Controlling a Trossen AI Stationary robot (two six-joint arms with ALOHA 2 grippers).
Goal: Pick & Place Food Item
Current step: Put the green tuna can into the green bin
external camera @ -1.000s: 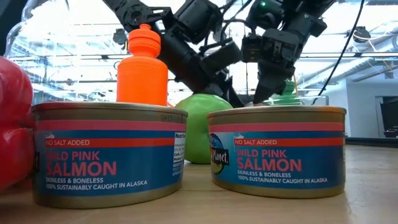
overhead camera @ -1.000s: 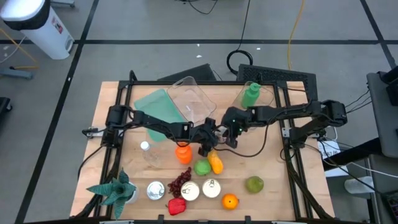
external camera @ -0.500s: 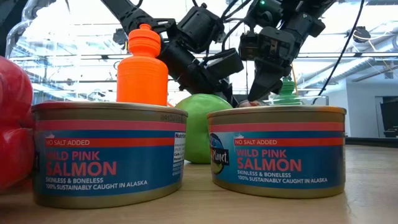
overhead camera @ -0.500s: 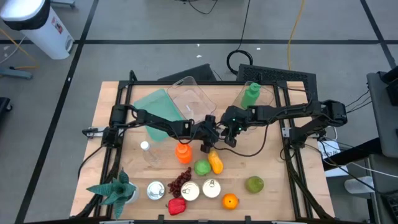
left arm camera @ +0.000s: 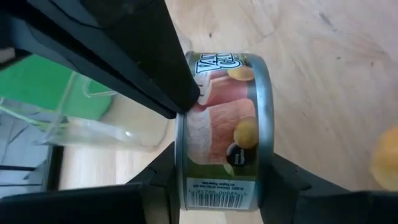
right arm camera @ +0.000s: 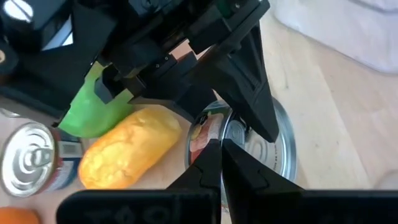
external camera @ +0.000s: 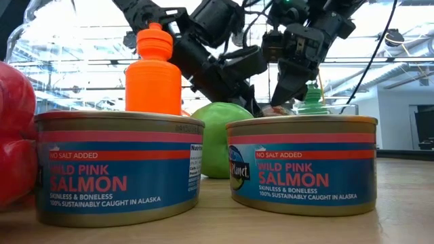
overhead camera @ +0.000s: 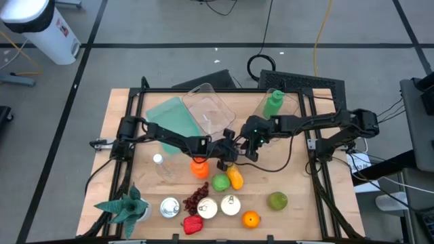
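**Left pincer closing on the tin at mid-counter**

I worked over a wooden counter (overhead camera: 285, 183) crowded with food props, and I took them from the biggest down. At the back lay a clear container (overhead camera: 207, 108) with its green lid (overhead camera: 169, 118) beside it; I judged that to be the drop-off, since it stood open and apart from the food. A green bottle (overhead camera: 272, 103) stood at the far right of the back row. Nearer me sat an orange bottle (overhead camera: 199, 167), a green apple (overhead camera: 220, 181) and a yellow roll-shaped item (overhead camera: 235, 178), with two salmon cans (external camera: 302, 163) right at the low camera.

Both arms met in the middle. The left pincer (left arm camera: 217, 155) was what I had at work: its fingers straddled a small tin (left arm camera: 224, 137) held on its side above the counter, one finger pressed to the rim and the other along the opposite face, grasping it or very nearly so. I judged the tin was held that way so the fingers could span its short height.

The right pincer (right arm camera: 221, 155) was clenched on a thin part of the same tin, its tips at the lid, and I read it as holding the tin up for the left to take. The tin was between the two pincers, just beside the yellow item.
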